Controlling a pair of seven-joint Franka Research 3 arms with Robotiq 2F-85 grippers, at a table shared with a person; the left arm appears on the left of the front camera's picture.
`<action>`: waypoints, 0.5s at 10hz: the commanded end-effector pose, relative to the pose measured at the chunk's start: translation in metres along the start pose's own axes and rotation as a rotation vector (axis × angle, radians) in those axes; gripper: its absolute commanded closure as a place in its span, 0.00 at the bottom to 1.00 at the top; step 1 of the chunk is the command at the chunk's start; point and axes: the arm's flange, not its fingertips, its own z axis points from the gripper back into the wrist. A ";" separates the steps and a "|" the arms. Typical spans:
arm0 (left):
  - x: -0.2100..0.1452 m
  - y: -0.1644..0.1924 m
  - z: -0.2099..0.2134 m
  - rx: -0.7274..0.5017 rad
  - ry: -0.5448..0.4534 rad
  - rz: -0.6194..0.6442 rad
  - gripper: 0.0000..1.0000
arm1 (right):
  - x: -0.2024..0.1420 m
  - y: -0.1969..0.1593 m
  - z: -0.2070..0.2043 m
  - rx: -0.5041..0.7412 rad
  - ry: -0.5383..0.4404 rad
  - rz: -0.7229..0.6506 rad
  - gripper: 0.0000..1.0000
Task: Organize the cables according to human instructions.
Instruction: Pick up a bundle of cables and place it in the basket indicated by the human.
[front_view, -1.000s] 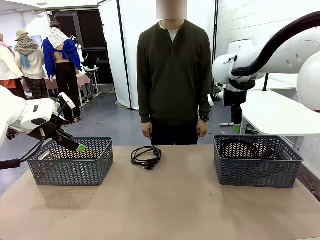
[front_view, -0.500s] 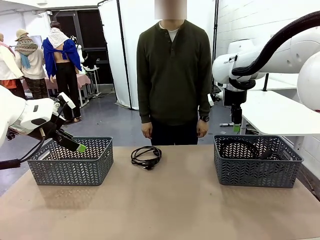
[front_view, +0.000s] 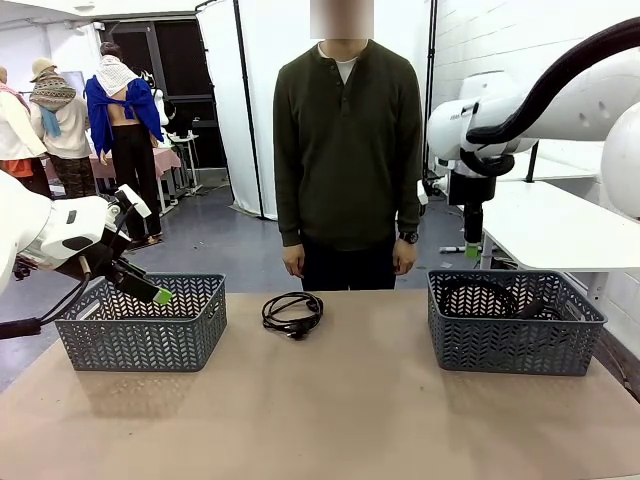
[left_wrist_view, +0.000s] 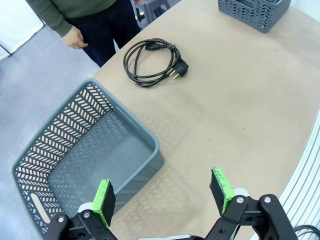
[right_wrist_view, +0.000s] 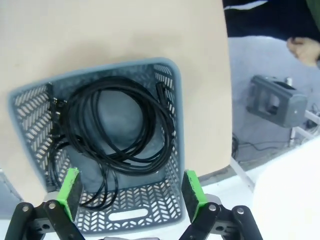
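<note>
front view: the table (front_view: 330, 410) carries two grey baskets. the right basket (front_view: 515, 325), at 3 o'clock, already holds coiled cables (right_wrist_view: 117, 130); the left basket (front_view: 140, 325) at 9 o'clock looks empty. one cable coil (front_view: 292, 313) lies at 12 o'clock before the person (front_view: 348, 150). left gripper (left_wrist_view: 162, 192) and right gripper (right_wrist_view: 131, 192) both gape, empty. best wait for a pointing hand, then pinch the coil across its bundled strands.
</note>
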 end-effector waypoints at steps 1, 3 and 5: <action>0.000 0.001 -0.001 0.000 -0.003 0.018 0.00 | -0.013 0.037 0.018 0.005 -0.070 -0.125 0.00; 0.000 0.001 -0.001 0.000 -0.003 0.018 0.00 | -0.014 0.067 0.026 -0.014 -0.149 -0.210 0.00; 0.000 0.001 -0.001 0.000 -0.003 0.018 0.00 | -0.007 0.097 0.026 -0.061 -0.247 -0.233 0.00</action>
